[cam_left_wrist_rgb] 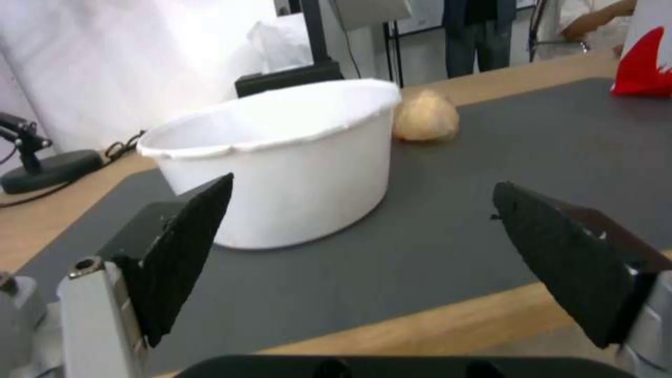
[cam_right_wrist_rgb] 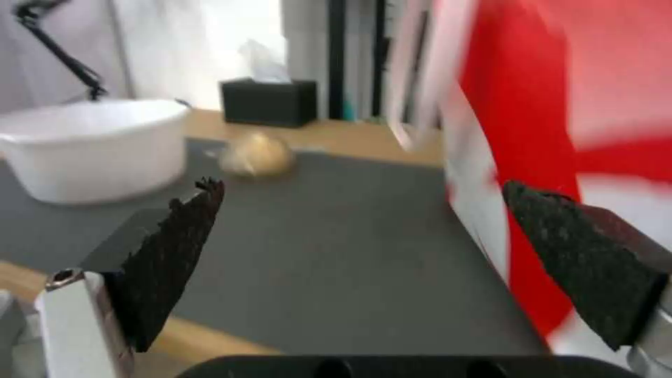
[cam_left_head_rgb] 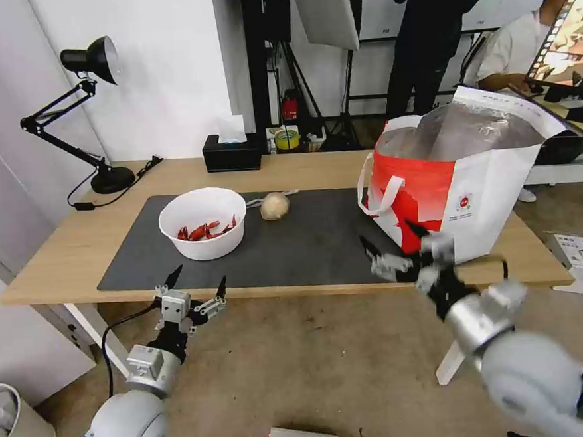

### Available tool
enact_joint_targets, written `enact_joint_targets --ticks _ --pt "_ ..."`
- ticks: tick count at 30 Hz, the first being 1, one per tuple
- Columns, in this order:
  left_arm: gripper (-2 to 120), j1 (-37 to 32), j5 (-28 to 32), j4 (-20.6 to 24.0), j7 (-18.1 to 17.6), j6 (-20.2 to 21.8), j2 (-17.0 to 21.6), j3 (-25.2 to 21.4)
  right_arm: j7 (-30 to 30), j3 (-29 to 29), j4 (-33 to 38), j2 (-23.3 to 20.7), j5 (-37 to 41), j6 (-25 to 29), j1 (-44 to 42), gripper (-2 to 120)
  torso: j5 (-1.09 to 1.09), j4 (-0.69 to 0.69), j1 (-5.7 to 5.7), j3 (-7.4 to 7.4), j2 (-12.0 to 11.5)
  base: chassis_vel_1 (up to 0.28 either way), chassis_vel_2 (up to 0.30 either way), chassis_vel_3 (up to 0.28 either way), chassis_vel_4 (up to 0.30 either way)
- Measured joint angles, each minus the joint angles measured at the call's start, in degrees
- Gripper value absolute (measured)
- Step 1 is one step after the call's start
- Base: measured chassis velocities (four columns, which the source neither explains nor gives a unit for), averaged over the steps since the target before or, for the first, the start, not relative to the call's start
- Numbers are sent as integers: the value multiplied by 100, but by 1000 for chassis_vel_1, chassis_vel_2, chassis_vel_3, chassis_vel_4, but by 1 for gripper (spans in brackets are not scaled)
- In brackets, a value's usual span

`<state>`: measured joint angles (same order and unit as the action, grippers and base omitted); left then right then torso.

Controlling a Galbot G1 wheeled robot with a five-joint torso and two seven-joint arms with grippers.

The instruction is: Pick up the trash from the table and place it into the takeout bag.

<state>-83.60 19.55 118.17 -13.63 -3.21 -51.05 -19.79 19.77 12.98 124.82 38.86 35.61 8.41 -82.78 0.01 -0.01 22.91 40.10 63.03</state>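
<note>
Nearest: left gripper [cam_left_head_rgb: 197, 284] hangs just off the front edge of the surface [cam_left_head_rgb: 67, 251], fingers [cam_left_wrist_rgb: 184, 247] spread wide, nothing btwn them, aimed at the white bowl of crayfish shells [cam_left_head_rgb: 203, 222]. Right gripper [cam_left_head_rgb: 395, 244] sits over the front edge by the takeout bag [cam_left_head_rgb: 459, 183], fingers wide apart too, empty.

Mid: the bowl stands on the dark grey mat [cam_left_head_rgb: 306, 244], red shells inside, untouched. Beige round lump [cam_left_head_rgb: 274, 206] lies just beside it toward the bag, w/ a thin pale strip next to it.

Right end: the bag stands upright, foil mouth open; contents can't be seen.

Far: black tissue box [cam_left_head_rgb: 231, 152] and desk lamp [cam_left_head_rgb: 91, 112] at the back edge, not trash.

Judgement: 2 trash items at least left on the mat; no grasp begun yet.
</note>
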Motion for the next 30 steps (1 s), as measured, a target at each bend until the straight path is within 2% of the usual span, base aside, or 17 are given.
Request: enact_joint_targets --ticks 7,21,25,28,29,30 --pt "100 -53 -5 -60 6 0 18 -27 50 -56 -633 254 -336 491 -270 100 -2 1 0 0 0 0 0 0 0" --pt "100 -101 -57 -98 7 2 -52 -16 26 -175 -848 307 -169 590 -138 100 -1 0 0 0 0 0 0 0 0" --pt "100 -141 -59 -57 5 2 -57 -55 -186 -380 -676 231 235 568 333 100 -2 1 0 0 0 0 0 0 0" --pt "100 -207 -60 7 1 -2 -57 -122 -357 -794 -714 217 648 298 1218 100 -3 -1 1 0 0 0 0 0 0" --pt "100 -207 -60 7 1 -2 -57 -122 -357 -794 -714 217 648 298 1218 100 -3 -1 1 0 0 0 0 0 0" --pt "100 -257 -64 40 0 -3 -62 -170 -377 -1079 -810 233 827 170 1675 100 -1 -1 0 0 0 0 0 0 0"
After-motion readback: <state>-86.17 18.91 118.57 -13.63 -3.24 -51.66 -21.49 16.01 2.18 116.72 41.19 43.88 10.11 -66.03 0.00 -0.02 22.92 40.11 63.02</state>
